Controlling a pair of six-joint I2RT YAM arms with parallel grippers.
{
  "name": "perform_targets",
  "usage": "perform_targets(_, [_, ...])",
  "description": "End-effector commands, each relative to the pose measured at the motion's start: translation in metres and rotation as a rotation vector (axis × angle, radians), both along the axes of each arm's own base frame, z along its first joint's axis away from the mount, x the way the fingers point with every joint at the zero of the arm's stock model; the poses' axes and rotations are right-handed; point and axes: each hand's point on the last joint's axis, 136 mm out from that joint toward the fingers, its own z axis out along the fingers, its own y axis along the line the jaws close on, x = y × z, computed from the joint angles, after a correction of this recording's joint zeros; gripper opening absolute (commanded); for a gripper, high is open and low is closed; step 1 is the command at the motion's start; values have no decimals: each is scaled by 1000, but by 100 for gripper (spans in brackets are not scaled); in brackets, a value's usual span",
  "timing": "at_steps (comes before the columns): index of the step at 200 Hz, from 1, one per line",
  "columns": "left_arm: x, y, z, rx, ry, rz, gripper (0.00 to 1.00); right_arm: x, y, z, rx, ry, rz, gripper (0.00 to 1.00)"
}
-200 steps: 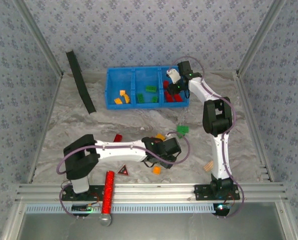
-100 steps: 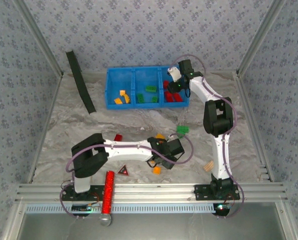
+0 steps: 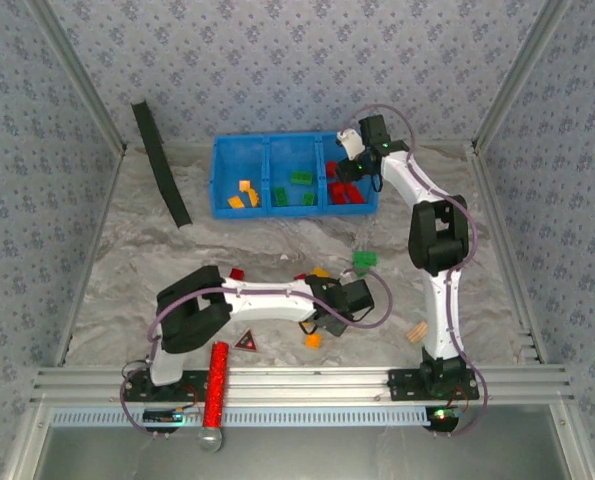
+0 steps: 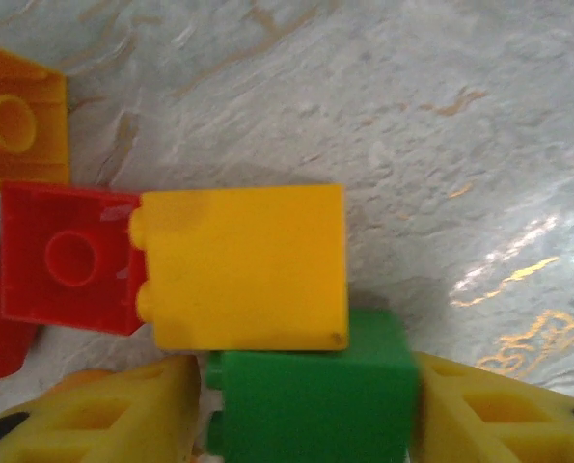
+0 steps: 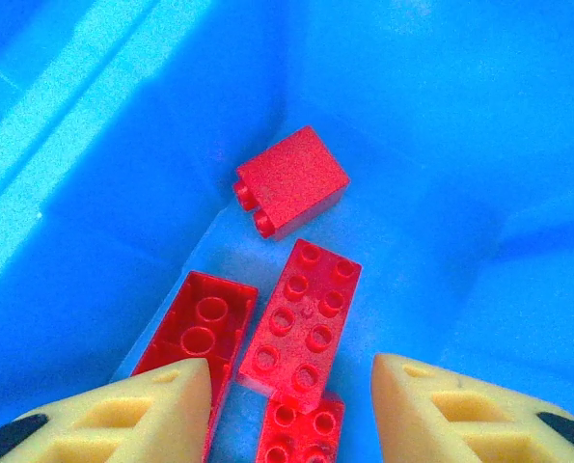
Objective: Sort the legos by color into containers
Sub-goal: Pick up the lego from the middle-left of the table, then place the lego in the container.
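In the left wrist view my left gripper (image 4: 306,415) is open and straddles a green brick (image 4: 311,386). Its right finger touches the brick and a thin gap shows at the left finger (image 4: 103,415). A yellow brick (image 4: 243,265), a red brick (image 4: 69,256) and an orange brick (image 4: 16,121) lie just beyond. From above, the left gripper (image 3: 324,285) is over this cluster. My right gripper (image 5: 291,405) hangs open and holds nothing over red bricks (image 5: 306,318) in the right compartment of the blue tray (image 3: 220,175). Green bricks (image 3: 299,180) fill the middle compartment and yellow ones (image 3: 243,192) the left.
Loose on the table are a green brick (image 3: 364,261), an orange brick (image 3: 313,340) and a red brick (image 3: 236,275). A dark triangle (image 3: 245,341) and a red stick (image 3: 216,385) lie near the front. A tan block (image 3: 415,332) is by the right arm; a black strip (image 3: 160,165) lies far left.
The left arm's elbow has swung right and its gripper has shifted slightly right onto the brick cluster. The right gripper has drawn back a little above the red compartment.
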Motion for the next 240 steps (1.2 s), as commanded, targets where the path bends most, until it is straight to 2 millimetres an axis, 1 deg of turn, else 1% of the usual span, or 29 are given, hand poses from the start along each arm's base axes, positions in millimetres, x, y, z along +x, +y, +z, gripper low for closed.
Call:
perform_targets(1, [-5,18,-23,116,20,3,57,0,-4,28,29,-42,-13,49])
perform_targets(32, [-5,18,-26,116,27,10,56,-1,-5,29,28,-41,-15,49])
perform_targets(46, [-6,19,-26,116,31,12,49,-2,-6,28,26,-40,-20,49])
perform_targets(56, [-6,20,-25,116,30,15,44,-4,-8,31,28,-42,-31,49])
perform_targets(69, [-3,21,-20,113,14,19,38,-8,-9,41,45,-53,-38,49])
perform_targets(80, [0,22,-11,105,-1,18,37,-12,-10,54,65,-72,-37,49])
perform_targets(98, [15,23,10,62,-31,31,36,-23,-12,76,96,-91,-37,50])
perform_targets(104, [20,30,19,65,-33,42,35,-28,-13,82,103,-86,-45,51])
perform_targets(126, [54,43,58,0,-80,82,35,-52,-17,94,146,-58,-62,55])
perform_targets(143, [86,57,90,-28,-146,108,35,-72,-20,91,164,-34,-86,58])
perform_targets(156, [110,65,113,-55,-201,117,35,-88,-21,84,191,3,-110,61])
perform_targets(161, [120,68,120,-66,-221,124,35,-94,-21,78,205,23,-118,61])
perform_targets(173, [142,78,135,-78,-258,146,35,-111,-12,68,252,62,-94,65])
perform_targets(178, [154,77,144,-107,-288,156,35,-117,-10,63,260,74,-95,66])
perform_targets(192, [182,83,159,-135,-340,187,35,-136,0,48,262,104,-80,66])
perform_targets(212, [222,93,175,-180,-398,249,35,-163,15,29,245,135,-50,67])
perform_targets(222, [241,96,178,-203,-410,279,35,-175,24,20,244,165,-38,67])
perform_targets(230, [255,97,177,-212,-411,298,35,-186,30,12,240,194,-35,67])
perform_targets(235, [263,96,176,-212,-413,305,35,-189,36,13,245,199,-30,67])
perform_targets(237, [267,96,177,-214,-416,307,35,-197,35,3,236,225,-32,67])
perform_targets(240, [272,97,176,-212,-419,313,35,-203,38,-2,231,241,-27,67])
